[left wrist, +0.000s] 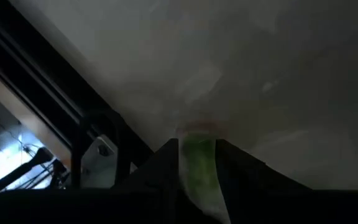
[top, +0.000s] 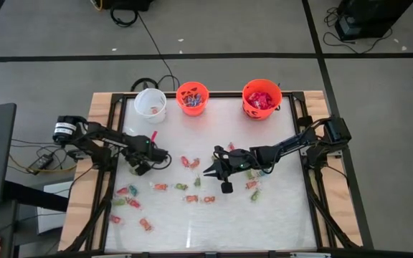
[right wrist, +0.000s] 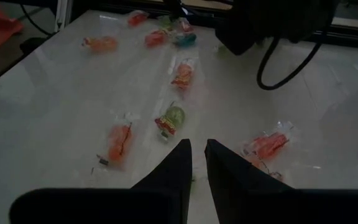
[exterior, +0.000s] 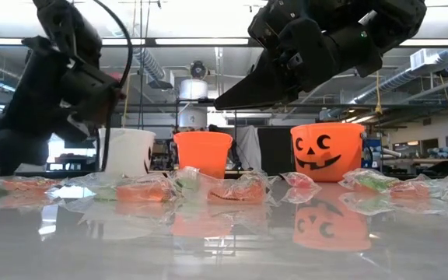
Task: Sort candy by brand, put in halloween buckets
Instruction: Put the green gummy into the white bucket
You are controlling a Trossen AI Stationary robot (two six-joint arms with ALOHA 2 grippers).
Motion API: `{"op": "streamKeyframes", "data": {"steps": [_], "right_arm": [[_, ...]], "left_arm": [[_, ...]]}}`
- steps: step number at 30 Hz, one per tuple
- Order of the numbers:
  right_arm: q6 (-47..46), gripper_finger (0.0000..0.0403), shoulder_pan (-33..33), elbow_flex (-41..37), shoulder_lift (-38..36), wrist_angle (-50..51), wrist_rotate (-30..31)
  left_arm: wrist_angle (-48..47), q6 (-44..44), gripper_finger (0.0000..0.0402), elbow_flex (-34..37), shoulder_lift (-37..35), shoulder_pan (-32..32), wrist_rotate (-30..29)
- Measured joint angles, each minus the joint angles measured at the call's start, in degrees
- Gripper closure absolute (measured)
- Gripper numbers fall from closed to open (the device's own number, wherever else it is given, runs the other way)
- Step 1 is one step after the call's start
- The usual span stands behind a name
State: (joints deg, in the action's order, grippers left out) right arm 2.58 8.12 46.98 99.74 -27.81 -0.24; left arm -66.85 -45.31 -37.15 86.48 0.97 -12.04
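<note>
Left wrist view shows the left end effector [left wrist: 197, 163] pinching a green candy [left wrist: 197, 168] between its two fingers, up off the tabletop [top: 264, 215]. It looks ready to carry it to a bucket. To do this well, it should hold tight, lift high over the other candy [top: 188, 163], and let go only right above the white bucket [top: 150, 102] or whichever fits. The right end effector [right wrist: 194, 155] hangs over the middle, its fingers nearly together and holding nothing.
</note>
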Motion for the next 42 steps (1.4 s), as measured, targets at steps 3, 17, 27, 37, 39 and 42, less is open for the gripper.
{"op": "streamKeyframes", "data": {"steps": [3,17,27,37,39,42], "right_arm": [[0.0,0.0341,0.0,0.0,0.0,0.0,0.0],[-3.0,0.0341,0.0,0.0,0.0,-0.3,-2.0],[-4.1,0.0341,0.0,0.0,0.0,0.1,-3.0],[-4.0,0.0341,-0.1,0.0,0.0,0.9,-3.0],[-4.0,0.0341,-0.1,0.0,0.0,1.0,-3.0],[-4.1,0.0341,-0.1,0.0,0.0,1.0,-3.0]], "left_arm": [[1.0,-0.9,0.0289,1.9,0.0,0.7,0.2],[4.8,2.0,0.0384,-0.3,-0.3,0.0,-0.3],[4.7,12.4,0.0389,-11.4,-2.3,-0.1,-1.5],[4.0,25.3,0.0389,-26.1,-7.3,9.2,-9.2],[4.4,27.6,0.0389,-28.3,-7.1,12.9,-9.5],[4.4,31.5,0.0393,-30.9,-6.8,18.4,-10.6]]}}
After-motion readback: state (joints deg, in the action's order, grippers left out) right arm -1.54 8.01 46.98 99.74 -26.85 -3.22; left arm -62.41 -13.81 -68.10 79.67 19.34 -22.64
